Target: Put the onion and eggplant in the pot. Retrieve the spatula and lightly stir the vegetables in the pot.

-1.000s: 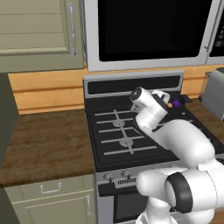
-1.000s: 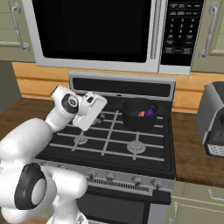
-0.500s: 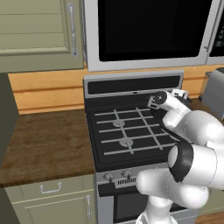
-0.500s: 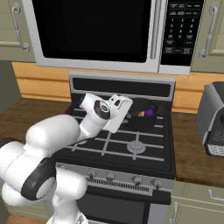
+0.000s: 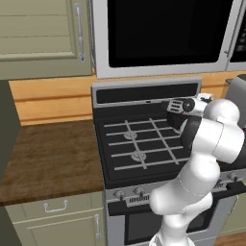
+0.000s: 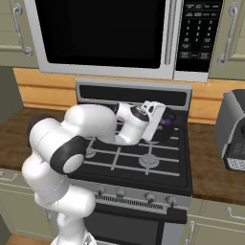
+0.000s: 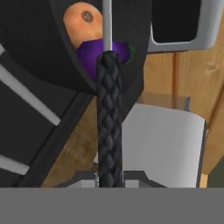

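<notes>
The robot's tool, clamped on the black braided handle of the thin spatula, reaches over the black round pot, where the glossy purple eggplant touches the orange-tan onion beyond.

Even, diffuse rendered light, no hard shadows. Faint sheen on the glossy black microwave door. Hand view soft, slightly blurred close up.

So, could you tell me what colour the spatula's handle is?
Black, with a woven pattern on the spatula; hand view.
</notes>
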Tool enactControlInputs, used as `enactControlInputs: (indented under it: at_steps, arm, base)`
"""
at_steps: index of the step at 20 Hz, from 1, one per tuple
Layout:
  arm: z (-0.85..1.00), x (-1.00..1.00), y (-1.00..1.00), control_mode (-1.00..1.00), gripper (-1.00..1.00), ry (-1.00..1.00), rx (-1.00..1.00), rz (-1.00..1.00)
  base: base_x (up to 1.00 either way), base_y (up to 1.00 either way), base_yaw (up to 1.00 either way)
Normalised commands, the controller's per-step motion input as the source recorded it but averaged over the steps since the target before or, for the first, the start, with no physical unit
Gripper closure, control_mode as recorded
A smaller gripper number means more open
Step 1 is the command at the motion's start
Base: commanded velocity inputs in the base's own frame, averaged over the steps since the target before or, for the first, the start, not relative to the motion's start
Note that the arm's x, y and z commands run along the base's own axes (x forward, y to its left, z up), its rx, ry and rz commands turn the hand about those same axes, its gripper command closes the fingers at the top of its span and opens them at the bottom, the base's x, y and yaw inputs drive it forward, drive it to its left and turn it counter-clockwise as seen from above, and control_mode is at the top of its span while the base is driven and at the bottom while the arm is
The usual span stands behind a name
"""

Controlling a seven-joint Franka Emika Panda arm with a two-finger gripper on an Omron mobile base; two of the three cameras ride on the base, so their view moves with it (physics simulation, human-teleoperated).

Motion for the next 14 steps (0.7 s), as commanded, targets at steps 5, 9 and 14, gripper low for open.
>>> enactControlInputs:
  at_steps: [5,9,14]
  arm:
    - [0.06,0.28,-0.55,-1.0,1.0,-0.07,0.0,0.0]
    - [0.29,-0.06,-0.18,-1.0,1.0,-0.04,0.0,0.06]
    - [0.48,-0.32,-0.07,-1.0,1.0,-0.1,0.0,0.17]
  base:
    - [0.0,0.0,0.0]
    - [0.0,0.0,0.0]
    - [0.0,0.0,0.0]
